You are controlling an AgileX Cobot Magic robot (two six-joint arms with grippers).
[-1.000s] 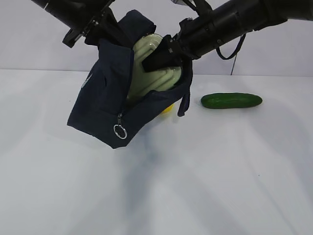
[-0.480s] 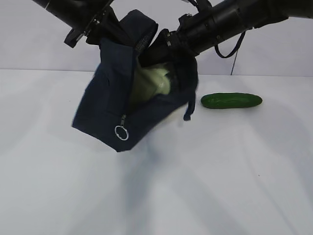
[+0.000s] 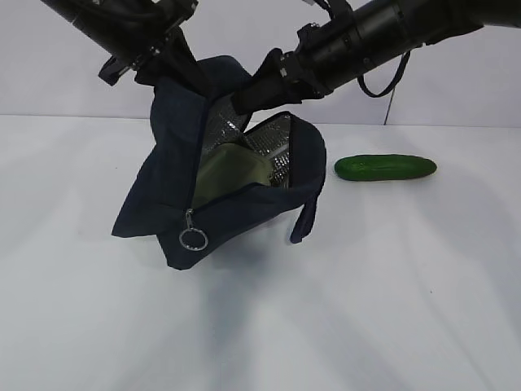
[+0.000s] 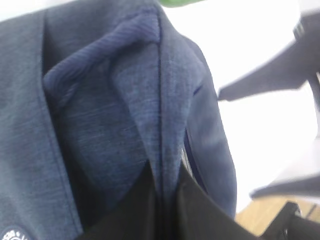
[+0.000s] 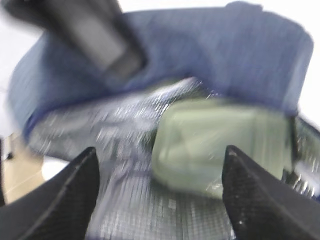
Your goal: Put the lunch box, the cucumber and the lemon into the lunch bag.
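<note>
Right gripper [image 5: 160, 180]: jaws spread wide, nothing between them, poised at the bag [image 3: 175, 183] mouth, looking at a slant into the foil lining. Box [image 5: 220, 147] sits just ahead of its fingertips, inside the bag, clear of both fingers. Exterior view agrees: box [image 3: 232, 173] is down in the opening, green lid showing against the foil.

Left gripper [image 4: 162, 205]: pinched tight on a fold of the bag's upper edge, holding the mouth up and open. It's up and to the other side of the opening from the right gripper.

Cucumber [image 3: 385, 167]: on the table, well apart from the bag, out to the right gripper's side, below its arm. Untouched.

Lemon: not visible in any view. Can't tell where it is; possibly hidden behind the bag.

Status, my read:
- box in: done
- cucumber: left to do
- lemon: left to do, location unconfirmed

Right gripper is free for the cucumber pick; left should hold the mouth open.
</note>
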